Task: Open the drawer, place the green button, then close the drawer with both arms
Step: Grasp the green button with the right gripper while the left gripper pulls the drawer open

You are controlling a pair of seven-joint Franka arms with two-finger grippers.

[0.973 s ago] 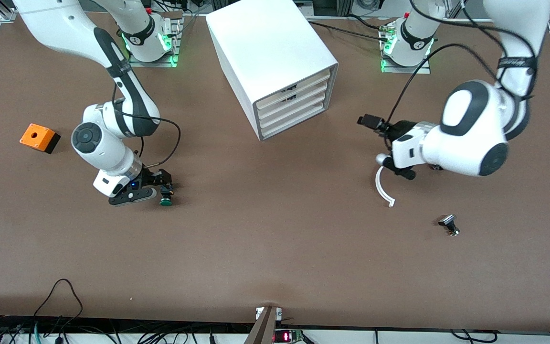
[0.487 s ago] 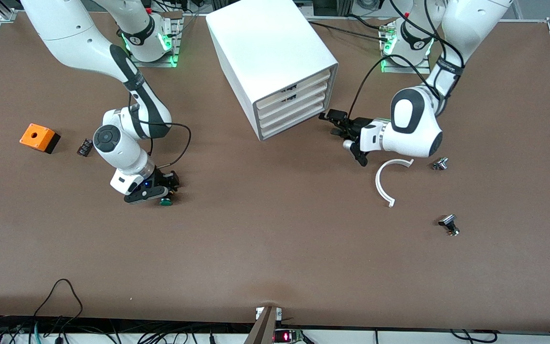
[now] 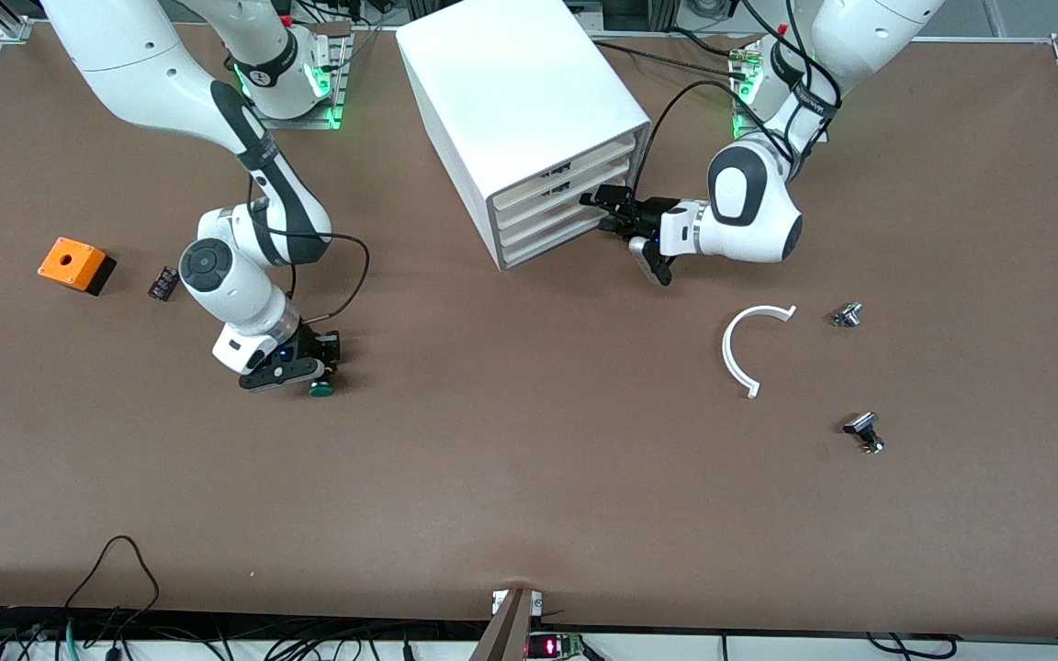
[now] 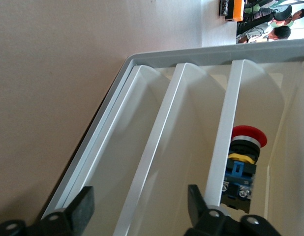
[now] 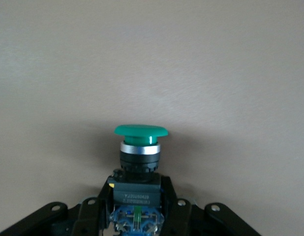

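Observation:
The white cabinet (image 3: 520, 83) stands at the table's middle, near the arms' bases, with all four drawers shut. The second-lowest drawer (image 3: 552, 218) also shows in the left wrist view (image 4: 191, 137). My left gripper (image 3: 604, 209) is right at the lower drawer fronts, open (image 4: 140, 209), its fingers (image 4: 85, 206) spread across the two lowest fronts without gripping. My right gripper (image 3: 313, 365) is low at the table toward the right arm's end, shut (image 5: 137, 214) on the black body of the green-capped button (image 3: 320, 388), which lies level with its cap (image 5: 140, 131) pointing away from the gripper.
A red-capped button (image 4: 248, 135) lies in the drawer above. An orange box (image 3: 76, 264) and a small black part (image 3: 163, 282) lie toward the right arm's end. A white curved strip (image 3: 738, 353) and two silver-black knobbed parts (image 3: 848, 315) (image 3: 864, 431) lie toward the left arm's end.
My left arm has swung from over the curved strip to the cabinet's drawer fronts. My right arm shifted slightly, uncovering the small black part, and has just closed on the button.

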